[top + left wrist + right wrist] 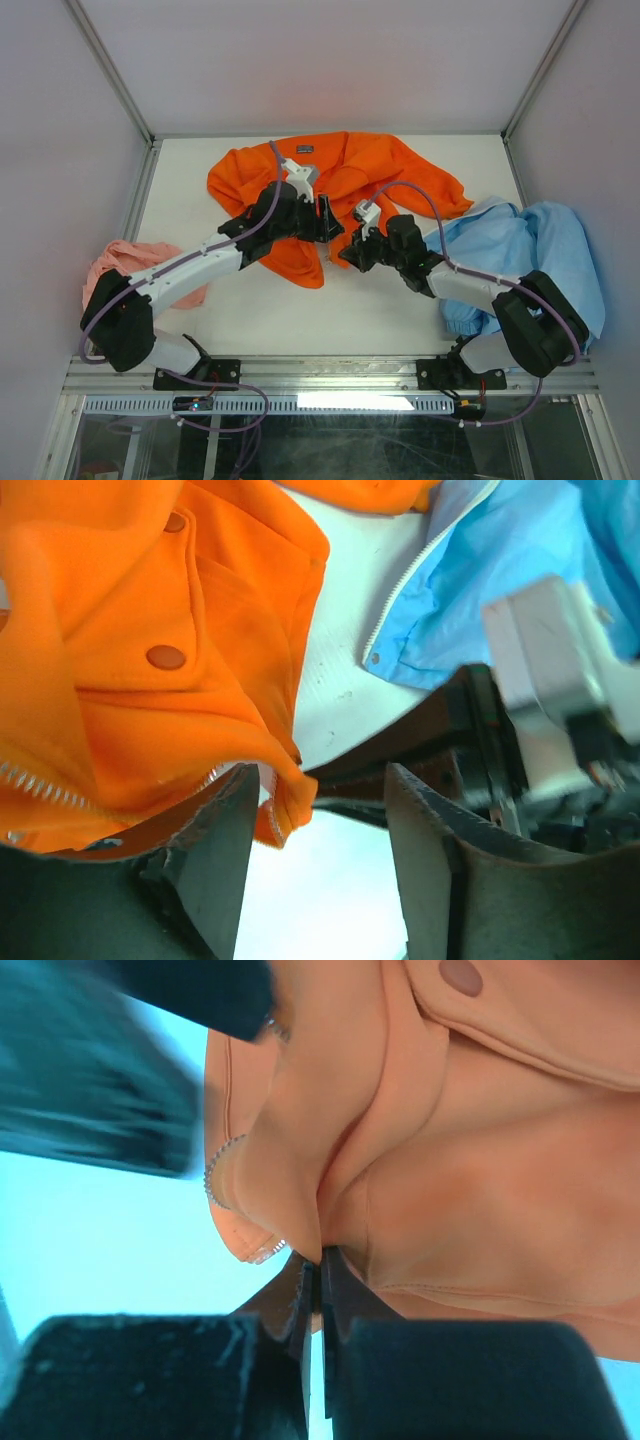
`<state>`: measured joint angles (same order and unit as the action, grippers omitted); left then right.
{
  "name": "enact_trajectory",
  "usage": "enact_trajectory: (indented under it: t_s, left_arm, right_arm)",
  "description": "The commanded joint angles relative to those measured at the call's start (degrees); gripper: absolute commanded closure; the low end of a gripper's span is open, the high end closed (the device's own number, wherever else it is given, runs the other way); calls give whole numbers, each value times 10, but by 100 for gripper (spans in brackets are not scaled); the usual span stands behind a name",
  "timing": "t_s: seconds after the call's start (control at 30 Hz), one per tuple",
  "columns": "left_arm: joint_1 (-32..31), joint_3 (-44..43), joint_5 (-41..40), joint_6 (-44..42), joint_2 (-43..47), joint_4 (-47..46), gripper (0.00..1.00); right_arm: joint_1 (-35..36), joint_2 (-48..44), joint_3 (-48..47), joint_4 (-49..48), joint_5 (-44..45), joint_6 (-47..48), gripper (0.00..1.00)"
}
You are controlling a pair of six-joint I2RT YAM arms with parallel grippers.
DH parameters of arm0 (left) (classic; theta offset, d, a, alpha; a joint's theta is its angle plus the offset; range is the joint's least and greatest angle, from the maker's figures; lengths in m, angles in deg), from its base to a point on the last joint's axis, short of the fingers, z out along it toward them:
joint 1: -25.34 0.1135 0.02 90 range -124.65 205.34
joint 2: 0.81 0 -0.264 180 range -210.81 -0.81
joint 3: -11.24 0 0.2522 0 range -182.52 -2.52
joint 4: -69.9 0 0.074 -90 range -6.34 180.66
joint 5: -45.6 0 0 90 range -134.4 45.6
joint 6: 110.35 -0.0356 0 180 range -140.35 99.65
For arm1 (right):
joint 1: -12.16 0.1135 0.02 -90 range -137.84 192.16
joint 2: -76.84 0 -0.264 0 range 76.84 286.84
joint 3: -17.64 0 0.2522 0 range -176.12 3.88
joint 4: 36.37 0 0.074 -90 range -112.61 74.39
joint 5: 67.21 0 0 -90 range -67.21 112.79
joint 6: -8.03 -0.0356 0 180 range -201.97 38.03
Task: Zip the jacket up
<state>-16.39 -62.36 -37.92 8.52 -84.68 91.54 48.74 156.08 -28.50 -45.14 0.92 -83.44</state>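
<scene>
Jacket [350,165] is crumpled at the back-centre of the bench [400,310], front open. Its lower hem hangs toward me, between both arms. Left fingers [215,860] stand apart at mid width, gripping nothing. The hem corner with zipper teeth [40,785] lies just against the inner one. Right fingers [342,1305] are pressed fully together at a fold of the hem. I can't tell if cloth is actually pinched. Light blue garment [540,250] at right, pink cloth [130,262] at left.

Free tabletop [330,320] in front of jacket [350,165]
</scene>
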Motion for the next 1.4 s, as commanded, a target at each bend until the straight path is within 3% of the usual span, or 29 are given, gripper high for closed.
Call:
enact_trajectory:
  t_s: [0.0,0.17,0.2,0.27,0.5,0.67,0.9,1.1,1.17,1.27,1.37]
  left_arm:
    - [6,49,3,-10,89,-58,43]
    - [7,148,44,-16,145,-137,32]
    - [7,162,59,-16,149,-155,31]
    - [6,182,86,-18,149,-193,29]
    - [8,183,97,-56,94,-251,31]
    - [10,159,137,-76,52,-243,44]
    - [10,178,158,-75,60,-248,63]
    - [11,174,183,-52,60,-252,100]
    - [14,166,184,-21,65,-242,100]
    - [33,155,190,37,79,-219,100]
    - [56,150,230,87,81,-214,100]
  right_arm:
    - [-21,-19,-49,29,-64,-42,100]
    - [-48,-15,-75,75,-64,-42,100]
    - [-50,-15,-77,80,-150,-90,100]
    - [-52,-13,-84,90,-185,-108,100]
    - [-56,-10,-97,112,-216,-117,100]
    - [-63,-16,-100,121,-227,-127,100]
    - [-79,-22,-101,122,-239,-131,100]
    - [-81,-30,-100,120,-244,-130,100]
    - [-82,-49,-90,119,-231,-130,90]
    - [-83,-101,-67,125,-204,-118,65]
    - [-82,-152,-43,124,-183,-111,51]
